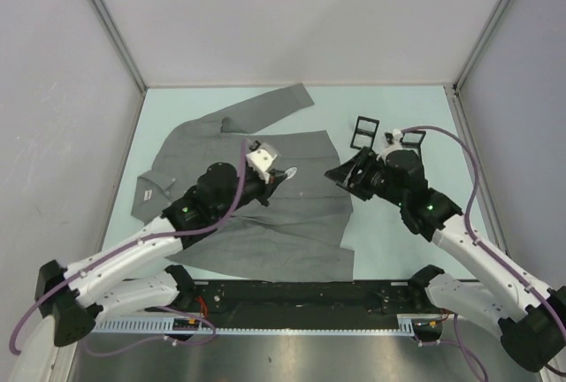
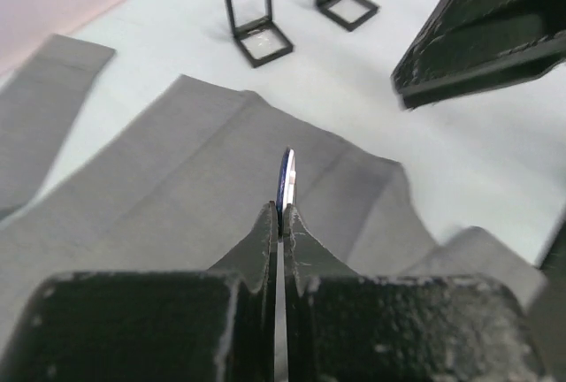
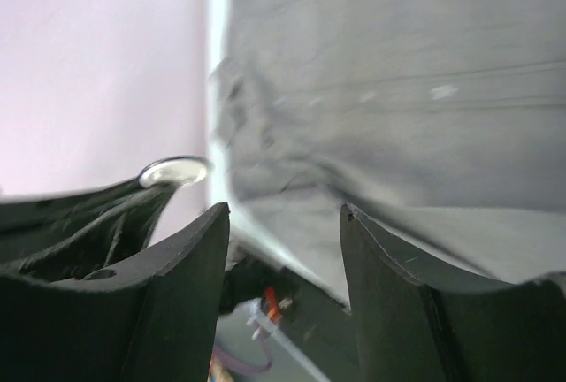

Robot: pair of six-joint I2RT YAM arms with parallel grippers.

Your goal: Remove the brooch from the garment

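The desk (image 1: 380,240) lies bare right of the garment (image 1: 265,232), toward the near edge. Two black stands (image 1: 363,131) crowd the far right side.

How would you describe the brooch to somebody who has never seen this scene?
Find the large grey cloth jacket spread on the pale green table. Over its middle, the left arm's black end effector is shut on a small flat round disc. It is the only shiny, silvery thing there.

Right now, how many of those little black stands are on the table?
2. The first stand sits on the table past the jacket's right side; the second stand is beside it, nearer the right arm. Others could be hidden under the arms.
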